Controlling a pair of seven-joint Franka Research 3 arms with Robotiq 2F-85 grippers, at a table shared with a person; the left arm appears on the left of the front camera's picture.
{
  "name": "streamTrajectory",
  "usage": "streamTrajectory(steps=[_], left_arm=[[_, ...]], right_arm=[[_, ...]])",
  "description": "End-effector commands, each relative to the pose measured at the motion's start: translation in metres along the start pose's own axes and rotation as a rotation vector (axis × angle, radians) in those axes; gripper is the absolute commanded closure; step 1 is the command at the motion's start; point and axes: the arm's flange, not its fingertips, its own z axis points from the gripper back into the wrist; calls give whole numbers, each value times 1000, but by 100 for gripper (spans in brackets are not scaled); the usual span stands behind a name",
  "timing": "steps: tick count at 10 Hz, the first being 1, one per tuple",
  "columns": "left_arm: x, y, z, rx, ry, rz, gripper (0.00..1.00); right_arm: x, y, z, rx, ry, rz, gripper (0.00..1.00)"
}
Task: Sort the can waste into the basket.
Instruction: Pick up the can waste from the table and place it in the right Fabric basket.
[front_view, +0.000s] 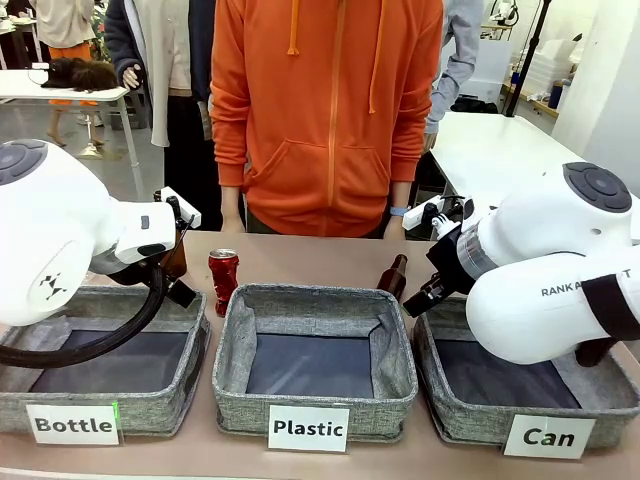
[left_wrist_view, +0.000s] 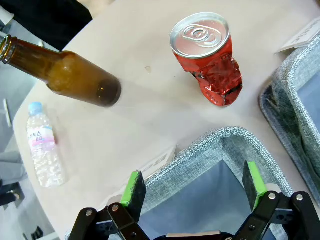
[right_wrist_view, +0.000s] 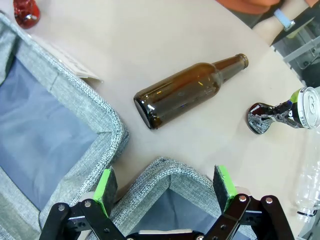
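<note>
Basket (front_view: 465, 420) lbl (front_view: 549, 437) reads "Can"; mid bin (front_view: 240, 405) "Plastic".

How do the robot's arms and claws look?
The left arm and right arm are white, with dark grey joint caps; a black cable hangs from the left, black lettering marks the right. The left claw and right claw are black with green pads.

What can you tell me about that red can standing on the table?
The red can is a metal drink can, its shiny red body badly crumpled and dented, its silver top flat with the pull tab in place. It stands upright on the beige table, just behind the gap between the Bottle basket and the Plastic basket. Only the table touches it; the left claw hangs open, short of it.
</note>
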Motion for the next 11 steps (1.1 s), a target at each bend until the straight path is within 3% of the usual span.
streamTrajectory(steps=[1, 5, 6, 9, 11], left_arm=[[0, 0, 0, 0, 0, 0, 0], [0, 0, 0, 0, 0, 0, 0], [-1, 2, 3, 4, 39, 1, 0], [2, 3, 86, -200, -55, 177, 0], [-14, 3, 141, -353, -93, 178, 0]], right_arm=[[0, 0, 0, 0, 0, -1, 0], [0, 0, 0, 0, 0, 0, 0], [3, 0, 7, 4, 5, 4, 0], [15, -9, 80, 38, -24, -24, 0], [11, -15, 135, 158, 123, -192, 0]])
